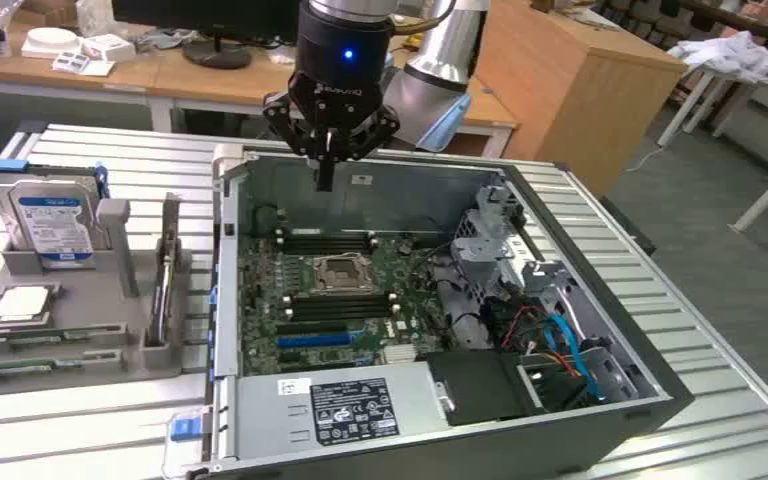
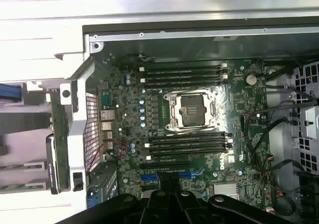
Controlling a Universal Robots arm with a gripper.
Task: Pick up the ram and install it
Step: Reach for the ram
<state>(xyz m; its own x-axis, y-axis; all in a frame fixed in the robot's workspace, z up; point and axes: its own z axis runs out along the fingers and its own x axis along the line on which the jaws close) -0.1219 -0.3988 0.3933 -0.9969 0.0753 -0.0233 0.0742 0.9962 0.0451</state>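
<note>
Gripper: the gripper (image 1: 324,178) is hanging over the board inside the open case (image 1: 558,445), its fingers pressed together and carrying nothing.
Ram: the ram (image 1: 164,288) is standing on edge in the grey holder (image 1: 91,355) on the exterior view's left, outside the case and well apart from the gripper (I am taking the greenish strips at the holder's near edge for it; the thin upright piece is an expansion card).
Slots: the black slots (image 2: 184,74) on either side of the socket (image 2: 192,109) are showing bare in the wrist view, with no stick seated in any of them.
Pick-up: not yet done, judging by the closed, bare fingers and the stick sitting in its holder.
Install: not yet done either, since every slot is lying unfilled.
Progress: the job is sitting at or near its start, as far as these views are telling; both halves of it are left to do.
Neighbours: the drive (image 1: 51,225) is standing upright in the same holder, near the ram but apart from it, and is playing no part here.
</note>
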